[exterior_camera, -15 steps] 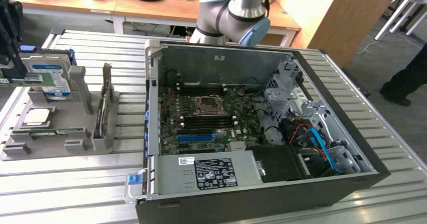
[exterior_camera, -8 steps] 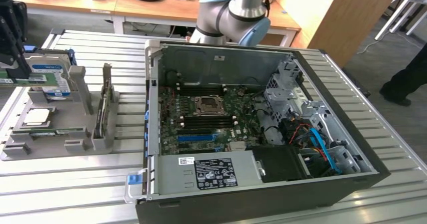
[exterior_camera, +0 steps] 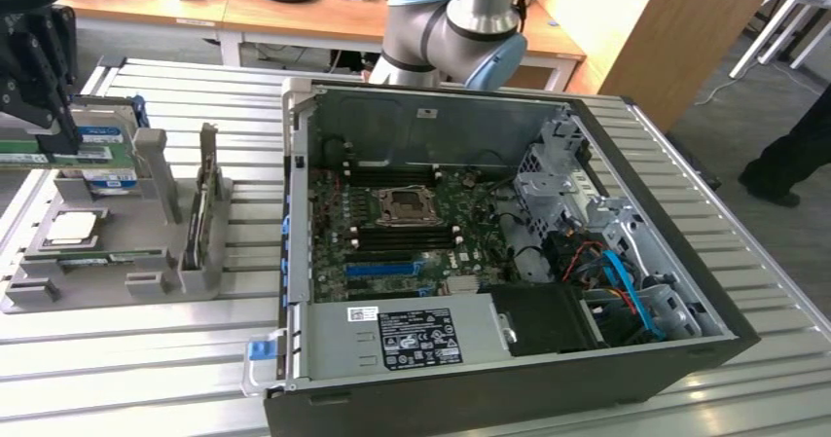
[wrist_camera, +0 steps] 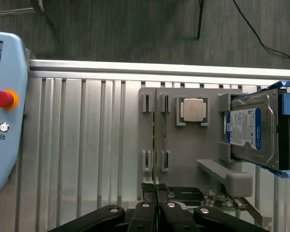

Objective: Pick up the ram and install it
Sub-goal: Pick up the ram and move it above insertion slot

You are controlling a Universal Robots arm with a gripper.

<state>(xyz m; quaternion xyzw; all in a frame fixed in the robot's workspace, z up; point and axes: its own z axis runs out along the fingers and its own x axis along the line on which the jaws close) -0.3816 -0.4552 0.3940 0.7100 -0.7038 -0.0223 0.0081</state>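
Fingertips [wrist_camera: 148, 191] are pressed together on the ram [exterior_camera: 26, 156], a thin green stick that the gripper [exterior_camera: 58, 149] holds edge-on above the grey tray [exterior_camera: 78, 296] at the exterior view's left, well apart from the open computer case [exterior_camera: 727, 296]. You have a narrow pinch on a long board, so I judge that any knock could twist it in the jaws or let it slide. Your nearest hazards are the hard drive [wrist_camera: 253, 128], standing upright just beside the stick, and the tray's grey post [exterior_camera: 154, 169]. The dark expansion card [exterior_camera: 201, 208] stands between you and the case. Beyond that, the case's raised side wall [exterior_camera: 296, 203] is an edge to clear, and inside it the cables [exterior_camera: 613, 273] and the drive cage [exterior_camera: 569, 160] crowd the exterior view's right side. Open room lies over the slatted table [exterior_camera: 130, 359] and above the motherboard [exterior_camera: 403, 228].
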